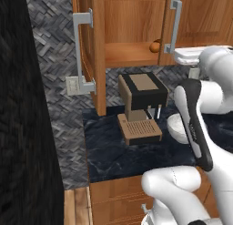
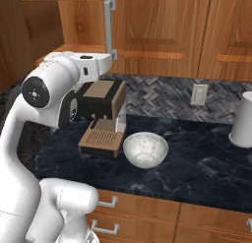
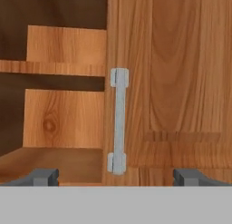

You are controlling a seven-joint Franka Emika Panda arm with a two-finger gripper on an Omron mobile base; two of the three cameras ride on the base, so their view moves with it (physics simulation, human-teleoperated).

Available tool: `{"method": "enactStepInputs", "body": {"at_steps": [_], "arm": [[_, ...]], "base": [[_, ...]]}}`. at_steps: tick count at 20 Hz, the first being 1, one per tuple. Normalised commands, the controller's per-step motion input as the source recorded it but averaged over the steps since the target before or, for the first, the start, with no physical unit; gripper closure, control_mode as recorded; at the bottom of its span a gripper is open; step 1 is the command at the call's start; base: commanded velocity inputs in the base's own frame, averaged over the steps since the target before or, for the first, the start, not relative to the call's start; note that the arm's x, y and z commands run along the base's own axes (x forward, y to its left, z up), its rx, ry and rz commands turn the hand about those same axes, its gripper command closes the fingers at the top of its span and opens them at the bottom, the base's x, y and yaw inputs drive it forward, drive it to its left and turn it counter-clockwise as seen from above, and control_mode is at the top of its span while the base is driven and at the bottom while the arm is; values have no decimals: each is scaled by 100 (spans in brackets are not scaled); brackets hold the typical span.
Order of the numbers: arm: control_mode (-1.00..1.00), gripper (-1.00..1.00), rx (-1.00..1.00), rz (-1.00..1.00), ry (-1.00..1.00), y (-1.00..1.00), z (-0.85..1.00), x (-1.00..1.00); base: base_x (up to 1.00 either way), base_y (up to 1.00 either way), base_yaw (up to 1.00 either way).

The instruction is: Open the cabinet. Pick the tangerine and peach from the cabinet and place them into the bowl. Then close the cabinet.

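The cabinet (image 1: 132,33) is hanging above the dark marble worktop (image 2: 197,163) with its left door (image 1: 88,51) swung out toward the camera and its right door (image 3: 172,82) sitting closed. In the left base view, a small round orange-brown fruit, probably the tangerine (image 1: 155,46), is resting on the wooden shelf (image 1: 129,53) just beside the edge of the closed door; it is too small to name with certainty, and the peach cannot be made out.

The end effector (image 3: 115,177) is standing wide open and gripping nothing, its two dark fingertips (image 3: 43,177) showing far apart at the bottom of the hand view. It is facing the closed door's silver bar handle (image 3: 118,123), which is running upright between the fingertips, apart from them.

The speckled whitish bowl (image 2: 145,149) is sitting on the worktop just to the right of the brown coffee machine (image 2: 103,116), directly below the cabinet. A white cup-shaped container (image 2: 244,120) is standing well apart at the right end of the worktop, and a wall socket (image 2: 199,94) is showing on the grey patterned backsplash.
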Motion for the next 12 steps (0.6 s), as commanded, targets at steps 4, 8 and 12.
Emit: {"method": "enactStepInputs", "body": {"at_steps": [4,8,12], "arm": [[-100,-100,0,-1,5,0,0,78],[-100,-100,0,0,7,-10,0,87],[-100,-100,3,0,8,-26,-4,99]], "base": [[0,0,0],[0,0,0],[0,0,0]]}}
